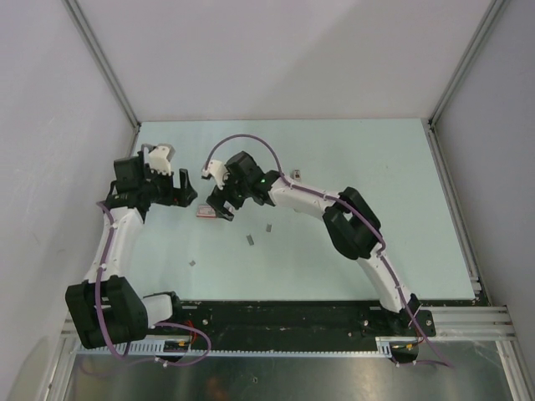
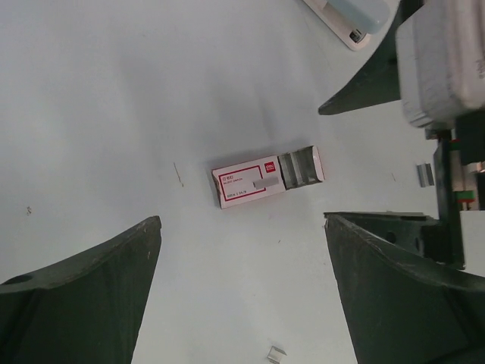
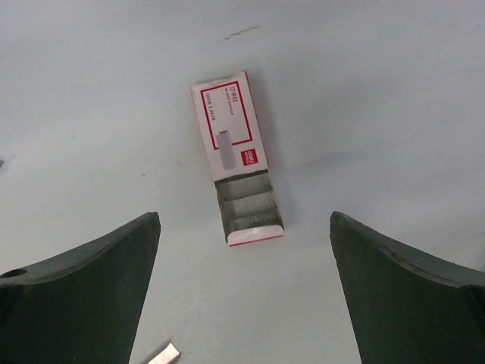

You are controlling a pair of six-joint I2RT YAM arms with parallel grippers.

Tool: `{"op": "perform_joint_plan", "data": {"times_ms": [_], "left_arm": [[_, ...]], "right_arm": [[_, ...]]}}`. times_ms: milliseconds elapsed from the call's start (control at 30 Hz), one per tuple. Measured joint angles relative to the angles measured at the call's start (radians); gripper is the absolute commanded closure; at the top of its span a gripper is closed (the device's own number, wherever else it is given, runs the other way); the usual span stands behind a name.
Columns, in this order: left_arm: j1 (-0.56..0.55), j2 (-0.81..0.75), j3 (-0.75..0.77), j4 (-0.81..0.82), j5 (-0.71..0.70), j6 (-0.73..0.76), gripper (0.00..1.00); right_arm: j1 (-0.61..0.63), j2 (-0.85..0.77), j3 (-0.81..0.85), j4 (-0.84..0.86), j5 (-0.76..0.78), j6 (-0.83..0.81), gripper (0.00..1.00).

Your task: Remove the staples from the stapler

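The staple box (image 1: 205, 214) is a small flat white-and-red block lying on the table between the two grippers. A grey tray with staple strips is slid out at one end (image 3: 248, 203). In the left wrist view the staple box (image 2: 250, 182) lies ahead of my open, empty left gripper (image 2: 242, 220). In the right wrist view its white body (image 3: 227, 125) lies just ahead of my open, empty right gripper (image 3: 244, 216), with the tray end nearest. From above, the left gripper (image 1: 192, 190) is left of it and the right gripper (image 1: 219, 209) is right over it.
Loose staple pieces lie on the pale table (image 1: 359, 167): two near the middle (image 1: 249, 240) (image 1: 269, 226) and one nearer the front (image 1: 191, 261). Two show in the left wrist view (image 2: 277, 353) and one in the right wrist view (image 3: 163, 355). Grey walls stand on three sides.
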State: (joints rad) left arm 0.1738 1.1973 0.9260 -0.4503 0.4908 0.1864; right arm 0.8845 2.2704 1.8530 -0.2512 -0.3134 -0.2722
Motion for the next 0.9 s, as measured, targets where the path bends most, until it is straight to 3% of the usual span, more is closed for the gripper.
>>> {"op": "perform_joint_plan", "data": {"times_ms": [267, 633, 800, 900], "left_arm": [[0.027, 0.000, 0.000, -0.009, 0.011, -0.002, 0.06], [0.051, 0.000, 0.000, -0.029, 0.018, -0.002, 0.06], [0.059, 0.000, 0.000, -0.032, 0.018, -0.001, 0.06], [0.063, 0.000, 0.000, -0.032, 0.018, -0.001, 0.06]], "right_arm": [[0.016, 0.110, 0.123, -0.040, -0.049, -0.053, 0.03], [0.050, 0.183, 0.158, -0.075, 0.002, -0.114, 0.09], [0.052, 0.187, 0.165, -0.071, 0.026, -0.122, 0.15], [0.053, 0.192, 0.171, -0.065, 0.037, -0.122, 0.24]]}}
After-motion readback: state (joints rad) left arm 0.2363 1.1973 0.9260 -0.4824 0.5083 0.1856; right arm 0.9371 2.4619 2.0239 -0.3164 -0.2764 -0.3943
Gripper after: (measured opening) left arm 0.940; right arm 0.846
